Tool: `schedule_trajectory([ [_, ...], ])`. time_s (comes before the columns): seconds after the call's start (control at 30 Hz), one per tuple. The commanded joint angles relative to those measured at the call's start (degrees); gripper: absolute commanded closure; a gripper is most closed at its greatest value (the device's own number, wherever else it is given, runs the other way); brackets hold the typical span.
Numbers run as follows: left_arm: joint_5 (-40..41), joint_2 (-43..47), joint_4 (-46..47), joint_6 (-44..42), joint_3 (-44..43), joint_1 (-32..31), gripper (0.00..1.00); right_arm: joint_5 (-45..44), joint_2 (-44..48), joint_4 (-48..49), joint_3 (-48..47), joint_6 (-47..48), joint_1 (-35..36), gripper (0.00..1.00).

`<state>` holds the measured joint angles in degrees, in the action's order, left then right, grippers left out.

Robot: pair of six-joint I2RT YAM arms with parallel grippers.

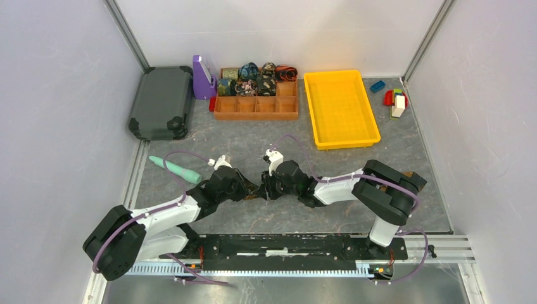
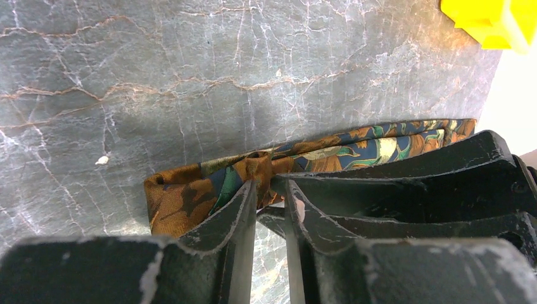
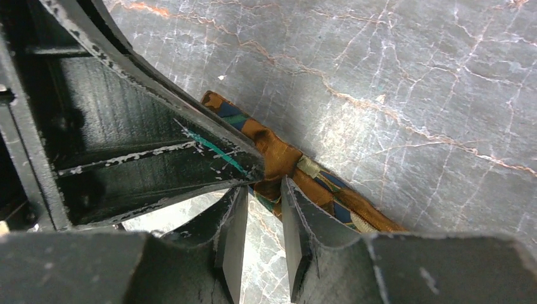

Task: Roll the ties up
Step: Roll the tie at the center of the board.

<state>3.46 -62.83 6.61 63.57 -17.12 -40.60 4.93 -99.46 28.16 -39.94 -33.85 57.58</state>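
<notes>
One tie [image 2: 183,202], orange-brown with blue-green print, lies as a long flat strip on the marble tabletop. It also shows in the right wrist view [image 3: 329,190] and as a small brown patch between the two grippers in the top view [image 1: 257,192]. My left gripper [image 2: 271,185] is shut on a bunched fold near the strip's end. My right gripper [image 3: 265,185] faces it tip to tip and is closing on the same fold. In the top view the left gripper [image 1: 251,189] and right gripper [image 1: 266,188] meet mid-table. Several rolled ties [image 1: 253,79] sit in the back compartments of an orange organiser tray [image 1: 256,109].
A yellow bin [image 1: 341,107] stands right of the organiser. A grey case [image 1: 161,101] and a purple holder [image 1: 202,76] are at the back left. A teal-green tapered stick [image 1: 174,168] lies behind my left arm. Toy blocks [image 1: 396,101] sit at the back right.
</notes>
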Motion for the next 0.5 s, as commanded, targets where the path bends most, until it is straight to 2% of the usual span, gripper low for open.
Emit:
schedule_trajectory([
  [0.0, 0.02, 1.05, 2.11, 1.89, -0.1, -0.18, 0.71, -2.58, -0.89, -0.39, -1.79, -0.22, -0.26, 0.68],
  [0.13, -0.15, 2.05, 0.47, 0.43, -1.2, -0.19, 0.68, -4.28, -1.22, -2.2, -1.89, -0.03, -0.2, 0.7],
  [0.3, 2.62, 6.34, -10.64, -5.02, -6.01, -0.27, 0.57, -3.9, -2.04, -2.08, -0.99, -0.48, -0.24, 0.72],
  [0.47, 8.48, 10.83, -20.3, -7.1, -7.97, -0.27, 0.72, -3.79, -2.34, -1.49, 0.03, -0.89, -0.19, 0.74],
])
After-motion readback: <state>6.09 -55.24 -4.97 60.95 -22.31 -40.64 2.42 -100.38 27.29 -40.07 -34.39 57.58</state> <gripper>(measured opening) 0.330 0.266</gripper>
